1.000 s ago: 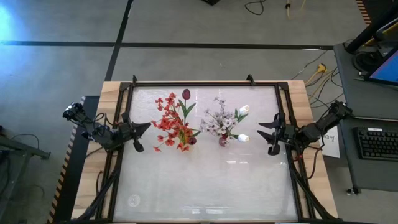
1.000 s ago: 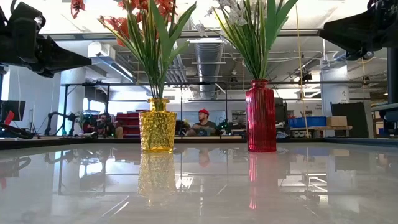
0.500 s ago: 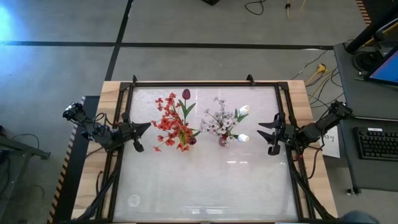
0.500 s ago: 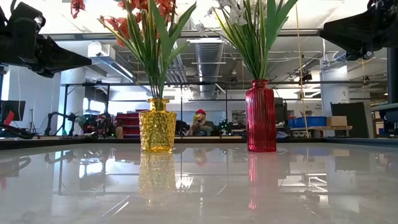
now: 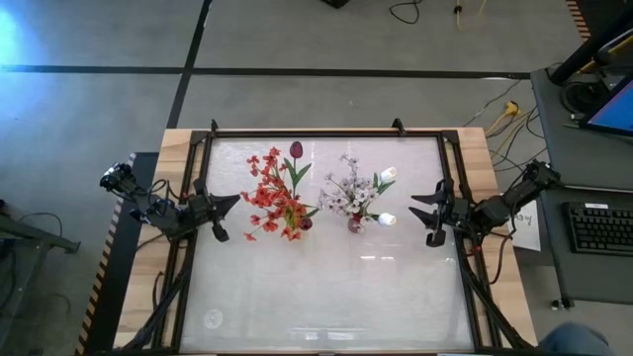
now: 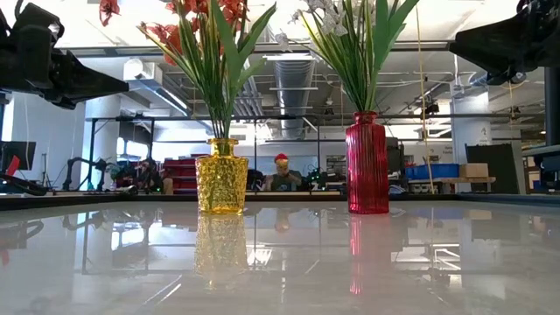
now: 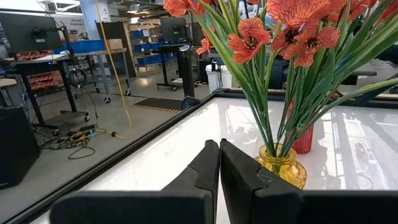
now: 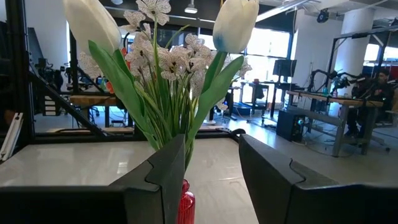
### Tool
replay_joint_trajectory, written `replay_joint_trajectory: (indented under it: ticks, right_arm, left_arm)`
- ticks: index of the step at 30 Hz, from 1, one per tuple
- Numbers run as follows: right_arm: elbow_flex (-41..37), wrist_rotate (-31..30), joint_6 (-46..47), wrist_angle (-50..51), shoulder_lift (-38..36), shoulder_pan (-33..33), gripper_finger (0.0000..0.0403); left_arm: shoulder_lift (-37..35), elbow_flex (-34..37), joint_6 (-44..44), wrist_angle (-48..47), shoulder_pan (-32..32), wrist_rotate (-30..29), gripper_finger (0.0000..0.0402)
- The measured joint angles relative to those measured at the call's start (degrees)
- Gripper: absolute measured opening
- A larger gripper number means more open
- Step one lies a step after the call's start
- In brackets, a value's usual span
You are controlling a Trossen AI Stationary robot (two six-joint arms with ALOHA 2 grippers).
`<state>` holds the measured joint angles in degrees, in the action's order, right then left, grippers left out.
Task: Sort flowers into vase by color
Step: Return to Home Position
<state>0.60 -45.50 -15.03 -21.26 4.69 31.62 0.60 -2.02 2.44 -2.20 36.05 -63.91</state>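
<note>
Red-orange sprays and a dark red tulip [image 5: 277, 193] stand with their stems in a yellow glass vase [image 6: 220, 176]. White sprays and white tulip buds [image 5: 358, 190] stand in a red ribbed vase [image 6: 367, 164]. Both vases stand on the table's middle. My left gripper [image 5: 231, 203] hovers shut at the table's left edge, pointing level at the yellow vase [image 7: 283, 168]. My right gripper [image 5: 419, 210] hovers open at the right edge, facing the white flowers [image 8: 168, 68], with nothing between its fingers.
A black frame [image 5: 316, 133] runs around the glossy white table top. Bare table surface [image 5: 316, 297] lies in front of the vases. A person [image 6: 281, 172] sits in the room beyond the far edge. A desk with a keyboard [image 5: 601, 227] stands to the right.
</note>
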Motion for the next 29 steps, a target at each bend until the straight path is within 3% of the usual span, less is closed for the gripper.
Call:
replay_joint_trajectory:
  ticks: [29]
  right_arm:
    - [0.00, 0.00, 0.00, 0.00, 0.00, 0.00, 0.0134]
  left_arm:
    - [0.00, 0.00, 0.02, 0.01, 0.01, 0.01, 0.0000]
